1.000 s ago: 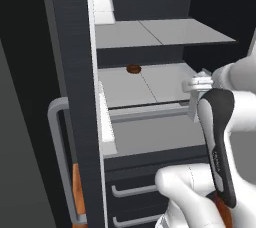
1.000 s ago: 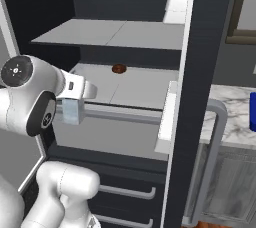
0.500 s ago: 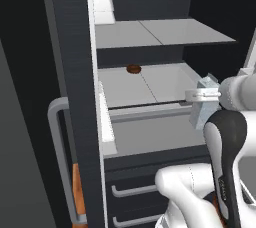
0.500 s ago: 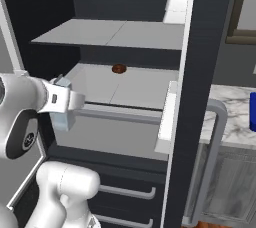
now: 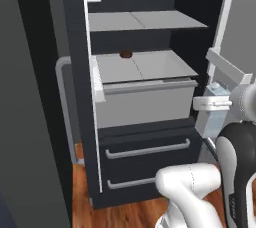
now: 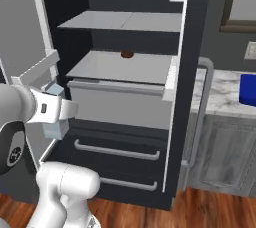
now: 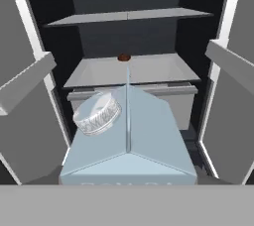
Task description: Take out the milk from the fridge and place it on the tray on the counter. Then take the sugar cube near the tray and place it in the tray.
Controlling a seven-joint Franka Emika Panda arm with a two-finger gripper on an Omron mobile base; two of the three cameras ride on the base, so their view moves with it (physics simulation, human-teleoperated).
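Hand view — milk (image 7: 130, 136) pinched in gripper (image 6: 56, 114), outside fridge (image 6: 125, 32) front edge, between 2 open doors.

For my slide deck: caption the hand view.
Milk carton up close before the open fridge, small brown disc on its shelf.

The milk (image 7: 128, 136) stood in front of the open fridge (image 6: 120, 37), outside its shelves, at the end effector (image 6: 59, 114). A round disc (image 5: 125, 54) lay at the back of the lower shelf (image 5: 142, 66), above two drawers (image 5: 147, 149). To the right of the fridge, the tray (image 6: 247, 90) lay on the counter (image 6: 225, 89).
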